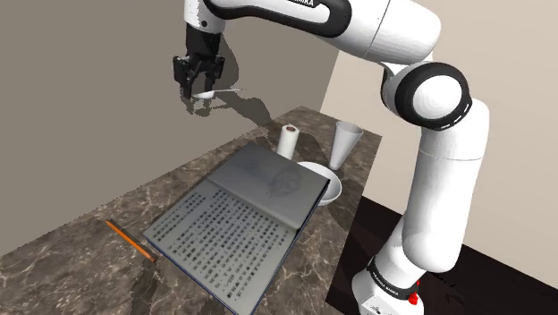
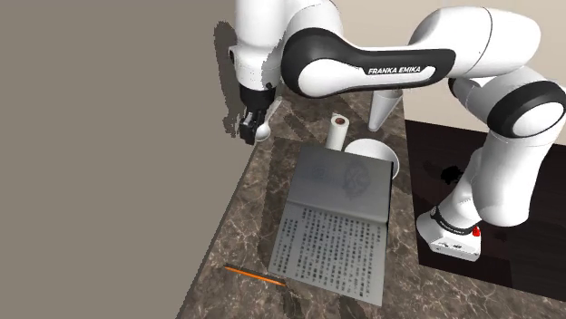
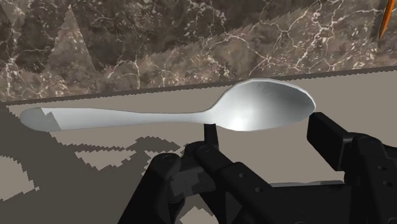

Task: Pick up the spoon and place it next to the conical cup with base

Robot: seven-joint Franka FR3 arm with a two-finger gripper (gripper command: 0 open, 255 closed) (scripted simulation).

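High above the table's far corner, close to the wall, my black gripper (image 1: 198, 79) is shut on a pale grey spoon (image 1: 207, 92). In the wrist view the spoon (image 3: 159, 118) lies crosswise between the fingers of the gripper (image 3: 264, 137), which clasps it at the bowl end while the handle sticks out to one side. The second exterior view has the gripper (image 2: 251, 124) with the spoon's bowl (image 2: 264, 132) beside the wall. The conical cup with base (image 1: 345, 143) (image 2: 385, 107) stands upright at the table's far end, well apart from the gripper.
A white roll (image 1: 287, 139) (image 2: 338, 132) and a white bowl (image 1: 324, 182) (image 2: 374, 150) stand near the cup. An open book (image 1: 234, 222) (image 2: 337, 225) covers the middle of the dark marble table (image 1: 80, 268). An orange pencil (image 1: 130, 240) (image 2: 255, 274) lies on the near side of the book.
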